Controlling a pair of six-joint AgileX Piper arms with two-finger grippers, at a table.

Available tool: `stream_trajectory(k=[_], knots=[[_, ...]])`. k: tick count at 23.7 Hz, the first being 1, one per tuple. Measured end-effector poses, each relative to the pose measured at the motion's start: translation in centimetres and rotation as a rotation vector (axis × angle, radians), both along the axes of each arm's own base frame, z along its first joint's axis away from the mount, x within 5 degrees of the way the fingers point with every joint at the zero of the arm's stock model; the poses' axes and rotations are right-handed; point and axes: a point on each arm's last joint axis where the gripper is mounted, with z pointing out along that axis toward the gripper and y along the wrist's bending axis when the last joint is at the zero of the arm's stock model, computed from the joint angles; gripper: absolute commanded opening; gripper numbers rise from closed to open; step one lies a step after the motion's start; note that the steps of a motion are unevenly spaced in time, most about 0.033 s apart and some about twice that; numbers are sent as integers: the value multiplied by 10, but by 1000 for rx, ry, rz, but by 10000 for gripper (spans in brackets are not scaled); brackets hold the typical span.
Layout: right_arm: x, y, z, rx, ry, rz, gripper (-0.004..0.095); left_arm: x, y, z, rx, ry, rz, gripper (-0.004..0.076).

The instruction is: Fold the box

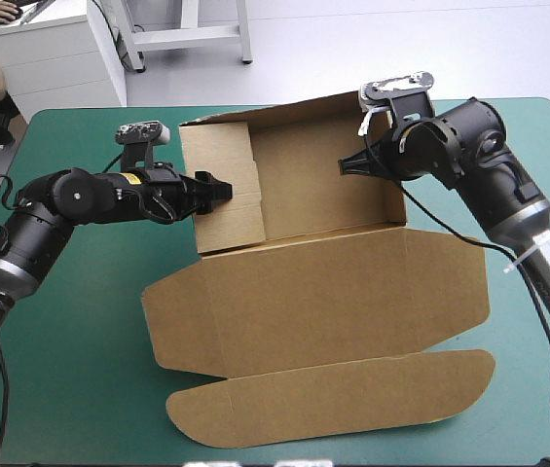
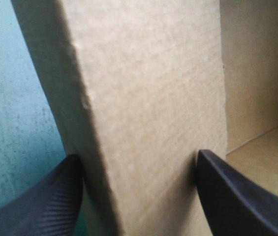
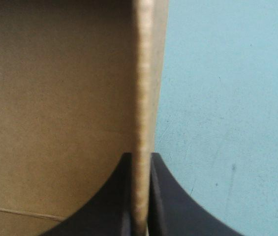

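- One brown box [image 1: 323,292] sits in the middle of the surface [image 1: 70,370], half raised.
- Its far part is an open tray with the back, left and right walls upright.
- Its lid lies flat toward the near edge and ends in a rounded tuck flap.
- The left wall is a wide panel folded inward over the tray floor.
- The teal-green surface shows on all sides of the box.
- The left arm comes in low from the left and reaches level to the tray's left wall.
- The left tool [image 1: 218,190] is spread, its black fingers [image 2: 45,206] astride that wall, and the thick panel fills the gap between them.
- The right arm bends down from the right over the tray's right side.
- The right tool [image 1: 352,165] is pressed together, pinching a wall edge there. The tray's inside lies to one side of the edge and the teal-green cover to the other.
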Motion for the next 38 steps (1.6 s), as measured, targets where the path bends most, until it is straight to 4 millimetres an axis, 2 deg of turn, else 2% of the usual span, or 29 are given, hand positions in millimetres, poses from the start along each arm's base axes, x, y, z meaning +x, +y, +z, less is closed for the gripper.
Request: stream_trajectory(k=[5, 11, 16, 22, 35, 38], knots=[[-22, 4, 18, 5, -60, 11, -14, 1, 0, 0, -14, 22, 63, 466], [-26, 1, 22, 4, -69, 8, -14, 1, -1, 0, -18, 23, 63, 443], [-26, -1, 22, -12, -73, 1, -14, -1, 0, 2, -13, 19, 59, 285], [-30, -3, 24, -6, -70, -11, -14, -6, 3, 6, 2, -1, 62, -4], [-32, -4, 23, -12, -39, -23, -14, -7, 2, 6, 12, 4, 41, -8], [-32, -4, 23, -11, -38, -24, -14, -7, 2, 6, 14, 0, 39, 41]])
